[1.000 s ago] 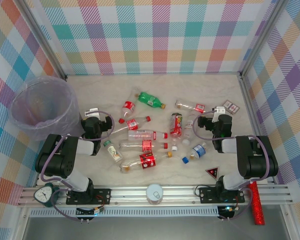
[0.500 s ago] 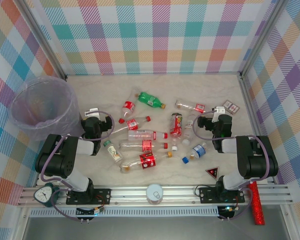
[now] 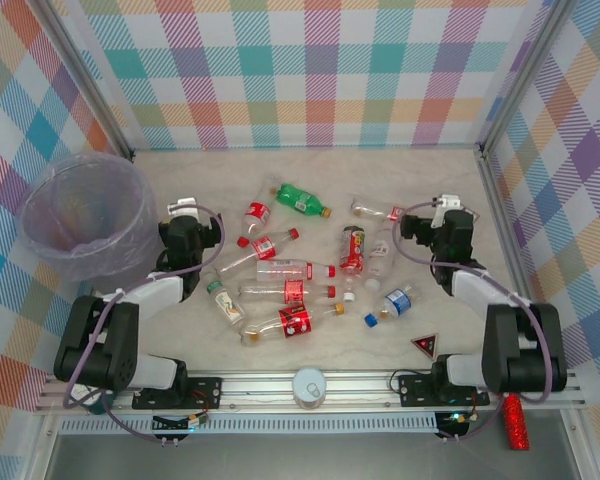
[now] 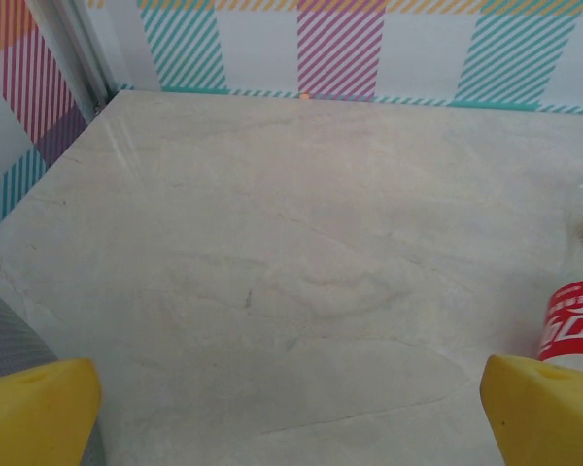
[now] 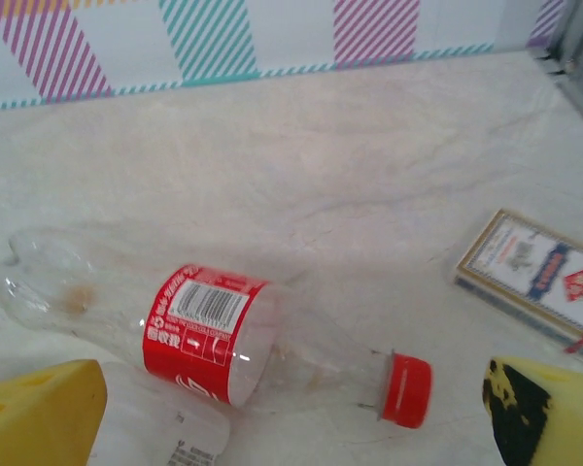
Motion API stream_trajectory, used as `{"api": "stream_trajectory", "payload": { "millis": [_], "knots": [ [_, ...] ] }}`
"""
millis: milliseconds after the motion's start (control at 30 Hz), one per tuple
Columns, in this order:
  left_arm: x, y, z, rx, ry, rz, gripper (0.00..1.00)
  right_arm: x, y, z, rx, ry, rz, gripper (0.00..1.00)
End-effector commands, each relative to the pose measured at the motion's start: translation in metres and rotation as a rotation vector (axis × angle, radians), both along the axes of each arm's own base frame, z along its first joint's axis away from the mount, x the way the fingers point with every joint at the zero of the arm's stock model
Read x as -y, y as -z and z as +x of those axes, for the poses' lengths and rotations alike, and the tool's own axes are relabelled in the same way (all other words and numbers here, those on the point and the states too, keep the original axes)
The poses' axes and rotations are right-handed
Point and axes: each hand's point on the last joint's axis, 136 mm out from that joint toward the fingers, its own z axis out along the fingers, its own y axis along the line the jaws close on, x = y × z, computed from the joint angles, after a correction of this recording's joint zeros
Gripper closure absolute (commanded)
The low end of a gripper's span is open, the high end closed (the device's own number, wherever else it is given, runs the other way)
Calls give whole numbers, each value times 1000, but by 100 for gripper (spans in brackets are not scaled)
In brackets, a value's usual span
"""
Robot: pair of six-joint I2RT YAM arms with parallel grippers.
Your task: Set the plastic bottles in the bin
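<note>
Several plastic bottles [image 3: 296, 294] lie scattered on the middle of the table, mostly clear with red labels, plus one green bottle [image 3: 302, 199]. The bin [image 3: 85, 215], pale purple with a clear bag, stands at the left. My left gripper [image 3: 184, 210] is open between the bin and the bottles; in its wrist view the left gripper [image 4: 291, 417] spans bare table, with a red label [image 4: 575, 320] at the right edge. My right gripper [image 3: 446, 204] is open; in its wrist view the right gripper [image 5: 291, 417] hangs just short of a red-capped bottle [image 5: 209, 335] lying on its side.
A card pack [image 5: 534, 272] lies right of the red-capped bottle. A red triangle [image 3: 425, 346], a white round object [image 3: 308, 386] and a red glittery stick [image 3: 517, 420] sit near the front rail. Checkered walls [image 3: 310, 70] close in the table [image 3: 230, 170].
Both arms have risen. The right gripper moved up, beside the red-capped bottle. Both stay open; a red-capped bottle near the left gripper has shifted slightly.
</note>
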Motion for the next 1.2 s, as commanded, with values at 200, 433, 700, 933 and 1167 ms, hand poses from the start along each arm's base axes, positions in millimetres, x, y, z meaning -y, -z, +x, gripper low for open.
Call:
{"api": "stream_trajectory", "payload": {
  "millis": [200,433,700,933,1167],
  "knots": [
    [43,-42,-19,-96,21,-95,0,18,-12,-93,-399,297,235,1],
    [107,-49,-41,-210,137,-166,0,-17,-7,-135,-600,217,416,0],
    [189,-52,-75,-335,372,-204,1,-61,39,-192,-832,187,697,8],
    [243,-63,-79,-359,539,-313,3,-74,63,-190,-848,172,784,9],
    [271,-64,-77,-360,602,-385,3,-72,82,-182,-857,182,761,10]
  ]
}}
